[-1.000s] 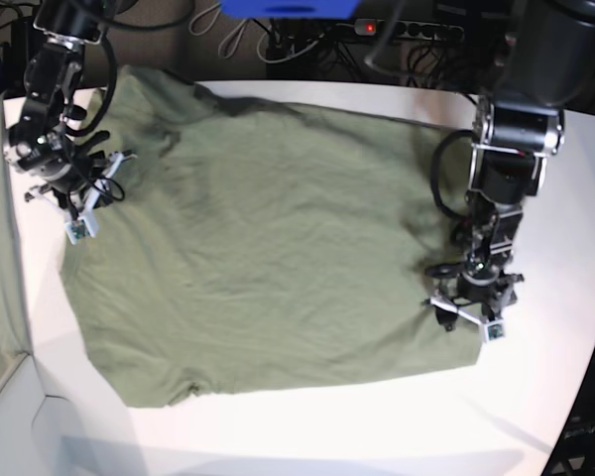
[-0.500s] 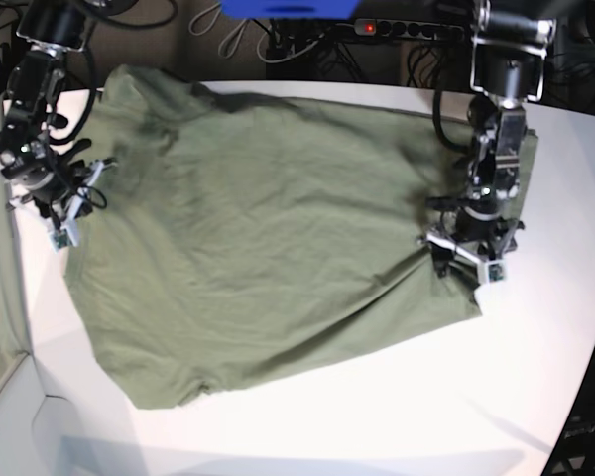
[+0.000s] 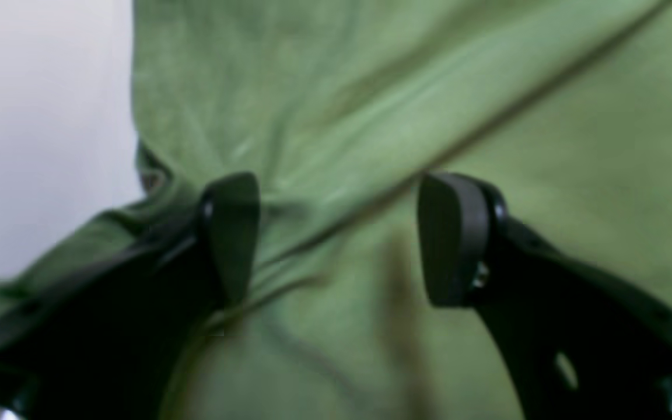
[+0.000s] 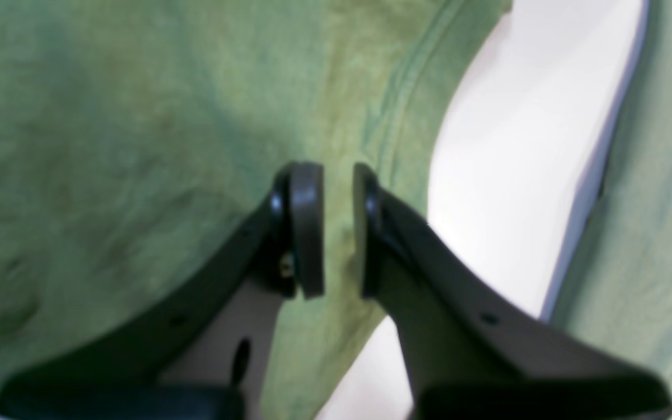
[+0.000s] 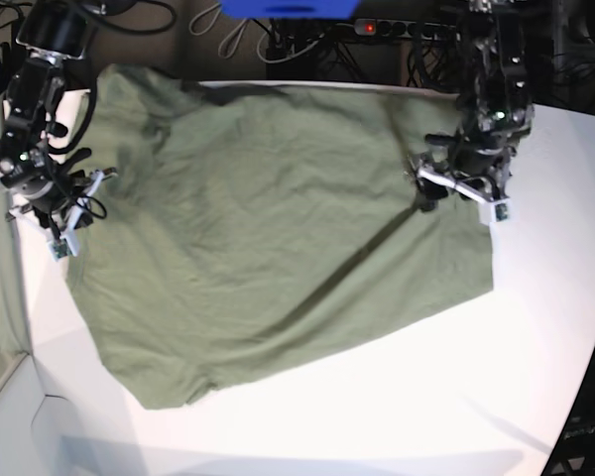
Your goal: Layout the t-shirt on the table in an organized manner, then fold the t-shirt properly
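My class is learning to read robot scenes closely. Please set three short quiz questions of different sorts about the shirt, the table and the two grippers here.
1. True or false: the t-shirt hangs clear above the table.
2. Which gripper has its jaws set wide: A) left gripper B) right gripper?
3. Fill in: the right gripper's pads stand near the shirt's ____.

Key
1. False; it lies spread on the table.
2. A.
3. Hem; a stitched edge runs just beside them, with white table beyond it.
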`<state>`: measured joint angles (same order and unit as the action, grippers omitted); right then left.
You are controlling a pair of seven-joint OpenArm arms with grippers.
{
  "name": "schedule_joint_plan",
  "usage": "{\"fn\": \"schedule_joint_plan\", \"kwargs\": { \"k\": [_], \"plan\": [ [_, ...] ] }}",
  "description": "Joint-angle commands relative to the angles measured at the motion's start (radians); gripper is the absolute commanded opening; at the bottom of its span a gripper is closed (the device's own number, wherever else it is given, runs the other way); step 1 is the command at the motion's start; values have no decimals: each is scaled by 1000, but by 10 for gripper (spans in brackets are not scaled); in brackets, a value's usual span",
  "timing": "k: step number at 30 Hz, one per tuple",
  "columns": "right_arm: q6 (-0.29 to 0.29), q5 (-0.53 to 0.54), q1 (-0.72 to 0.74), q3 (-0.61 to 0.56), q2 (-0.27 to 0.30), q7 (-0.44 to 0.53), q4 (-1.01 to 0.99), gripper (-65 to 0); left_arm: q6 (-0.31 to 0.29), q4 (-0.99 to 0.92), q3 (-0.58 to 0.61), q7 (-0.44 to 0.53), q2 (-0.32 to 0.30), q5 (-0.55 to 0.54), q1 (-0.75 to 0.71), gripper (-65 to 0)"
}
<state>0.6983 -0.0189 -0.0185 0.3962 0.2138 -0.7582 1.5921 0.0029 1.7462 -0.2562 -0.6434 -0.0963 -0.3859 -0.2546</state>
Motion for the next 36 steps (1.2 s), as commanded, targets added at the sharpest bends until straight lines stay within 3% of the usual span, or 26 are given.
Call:
{"fn": "schedule_joint_plan", "kwargs": {
  "k": [1,6,15,20,33,36],
  "plan": [
    [0,14,24,4,13,21,15,-560,1,39,-22,37,-6,2,15,-234],
    [0,14,27,4,13,21,15,-560,1,31,-116,41,5,11,102,-233],
    [0,14,21,4,-7,21,15,-560,-1,-457,-272,41,-7,11,427,-233],
    [0,14,19,4,-6,15,15,-560,-1,-635,-252,61,-38,5,525,-233],
    [0,12,18,4,-7,13,15,-560,-1,-908,-33,322,-59,11,564,-237],
    [0,12,18,4,-7,13,15,-560,-1,-952,7,348,-59,11,582,-316]
  ]
}}
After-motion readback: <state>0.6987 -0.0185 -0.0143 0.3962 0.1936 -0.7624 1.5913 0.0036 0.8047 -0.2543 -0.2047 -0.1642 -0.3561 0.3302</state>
